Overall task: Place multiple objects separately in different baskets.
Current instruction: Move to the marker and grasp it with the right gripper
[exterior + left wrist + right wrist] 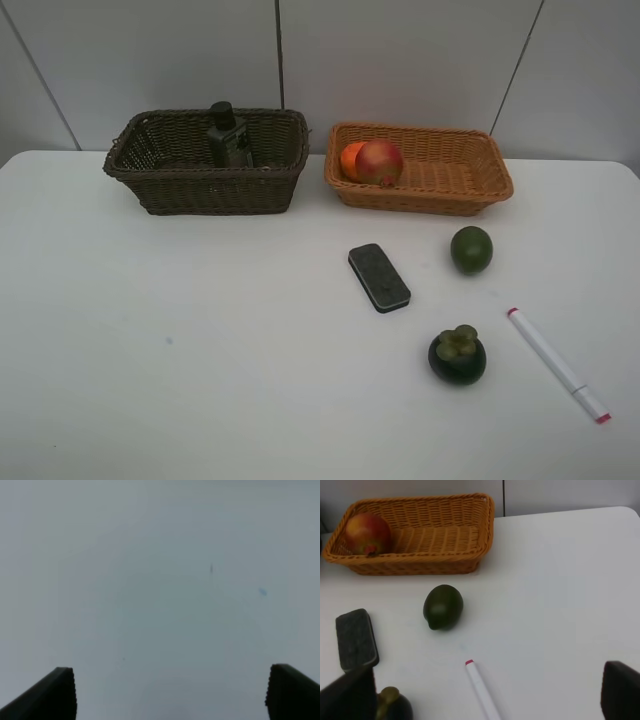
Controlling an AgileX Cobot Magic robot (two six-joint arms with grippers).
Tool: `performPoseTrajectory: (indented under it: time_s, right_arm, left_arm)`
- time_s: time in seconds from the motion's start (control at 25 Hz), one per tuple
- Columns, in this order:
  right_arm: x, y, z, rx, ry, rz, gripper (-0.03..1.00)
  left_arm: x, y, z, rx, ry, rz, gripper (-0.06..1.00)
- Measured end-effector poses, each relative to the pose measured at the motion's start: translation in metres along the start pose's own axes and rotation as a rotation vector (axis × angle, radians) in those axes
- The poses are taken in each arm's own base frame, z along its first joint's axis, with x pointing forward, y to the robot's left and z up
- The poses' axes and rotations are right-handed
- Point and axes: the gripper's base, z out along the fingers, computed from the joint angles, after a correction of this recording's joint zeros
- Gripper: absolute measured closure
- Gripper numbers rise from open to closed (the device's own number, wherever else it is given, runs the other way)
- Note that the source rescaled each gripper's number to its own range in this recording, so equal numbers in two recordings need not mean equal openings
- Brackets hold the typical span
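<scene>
left gripper (172, 695): jaws wide apart over the bare white table (180, 350), nothing held. right gripper (484, 695): jaws wide apart, nothing held. nearest on the table: white red-tipped marker (557, 364) and dark mangosteen (458, 357), apart. beyond them: grey-black eraser block (379, 277), lying flat, and green lime (471, 249). farthest: orange-tan basket (470, 190) holding pomegranate (379, 162) and orange (351, 160), touching; beside it, dark brown basket (200, 190) with the dark green pump bottle (228, 135) standing inside.
</scene>
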Motion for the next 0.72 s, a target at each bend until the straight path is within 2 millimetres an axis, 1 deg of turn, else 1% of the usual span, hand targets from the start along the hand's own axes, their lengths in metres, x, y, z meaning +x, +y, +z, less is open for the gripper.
performPoseTrajectory:
  time_s: [0.16, 0.32, 0.6, 0.72]
  right_arm:
    - [0.0, 0.0, 0.0, 0.0, 0.0, 0.0, -0.02]
    - [0.0, 0.0, 0.0, 0.0, 0.0, 0.0, -0.02]
    - [0.0, 0.0, 0.0, 0.0, 0.0, 0.0, -0.02]
    - [0.0, 0.0, 0.0, 0.0, 0.0, 0.0, -0.02]
  left_arm:
    - [0.035, 0.001, -0.004, 0.026, -0.125, 0.059, 0.05]
    - [0.055, 0.001, -0.007, 0.043, -0.225, 0.089, 0.05]
    - [0.057, 0.001, -0.007, 0.048, -0.236, 0.107, 0.05]
    - [0.054, 0.0, -0.004, 0.051, -0.276, 0.106, 0.05]
